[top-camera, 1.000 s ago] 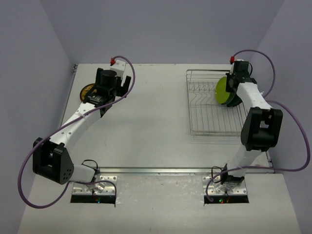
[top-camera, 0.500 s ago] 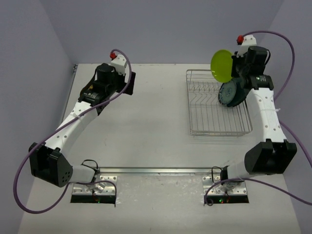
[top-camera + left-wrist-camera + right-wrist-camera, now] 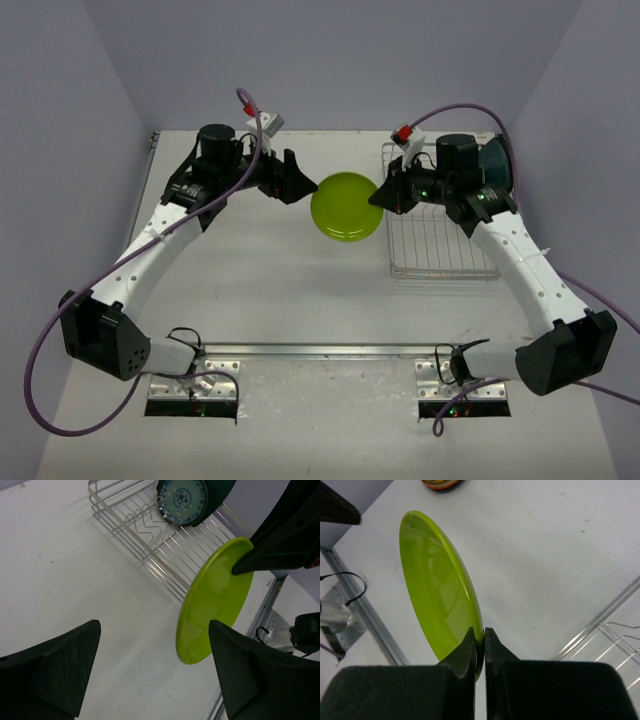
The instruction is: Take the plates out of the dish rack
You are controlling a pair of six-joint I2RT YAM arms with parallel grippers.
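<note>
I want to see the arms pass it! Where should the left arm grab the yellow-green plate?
Probably by the yellow-green plate rim opposite the right gripper, coming from its left. The right jaws pinch the edge nearest the dish rack, so the other thin edge is free and faces the open left gripper.
</note>
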